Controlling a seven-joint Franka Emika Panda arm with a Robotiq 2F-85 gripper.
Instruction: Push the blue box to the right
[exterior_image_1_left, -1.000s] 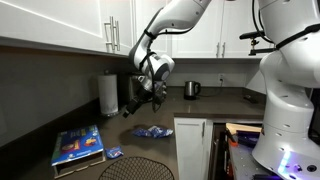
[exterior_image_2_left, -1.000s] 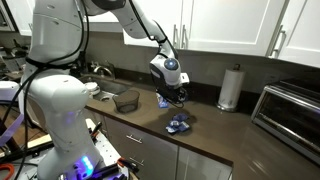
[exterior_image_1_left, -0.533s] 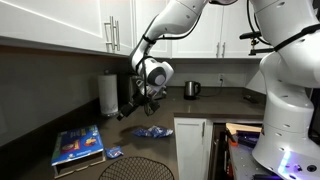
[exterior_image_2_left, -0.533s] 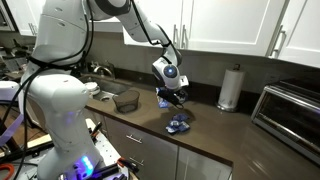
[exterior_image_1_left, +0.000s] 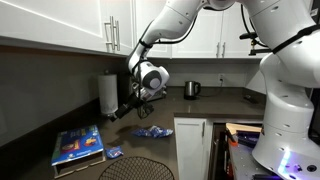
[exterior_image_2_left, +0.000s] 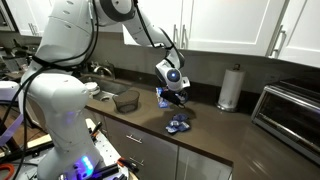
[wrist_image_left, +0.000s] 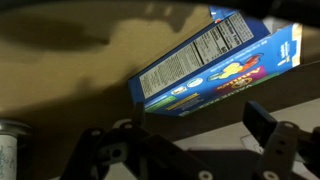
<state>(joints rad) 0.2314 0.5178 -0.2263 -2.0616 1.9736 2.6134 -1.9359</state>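
The blue box (exterior_image_1_left: 78, 145) lies flat on the dark counter at the left, picture side up. In the wrist view the blue box (wrist_image_left: 215, 65) fills the upper right and shows its pale edge with a printed label. My gripper (exterior_image_1_left: 123, 112) hangs above the counter to the right of the box and is apart from it. It also shows in the exterior view (exterior_image_2_left: 172, 100) from the far side, where the box is partly seen behind the gripper. In the wrist view the gripper (wrist_image_left: 190, 140) is open and empty, with its fingers spread wide.
A crumpled blue-and-white wrapper (exterior_image_1_left: 150, 131) lies right of the gripper and a smaller one (exterior_image_1_left: 114, 153) sits by the box. A paper towel roll (exterior_image_1_left: 108, 95) stands at the back wall. A kettle (exterior_image_1_left: 192, 89), a toaster oven (exterior_image_2_left: 290, 115) and a black basket (exterior_image_2_left: 125, 100) are also on the counter.
My gripper has swung left and slightly down toward the blue box, away from the crumpled wrapper. The box and wrappers have not moved.
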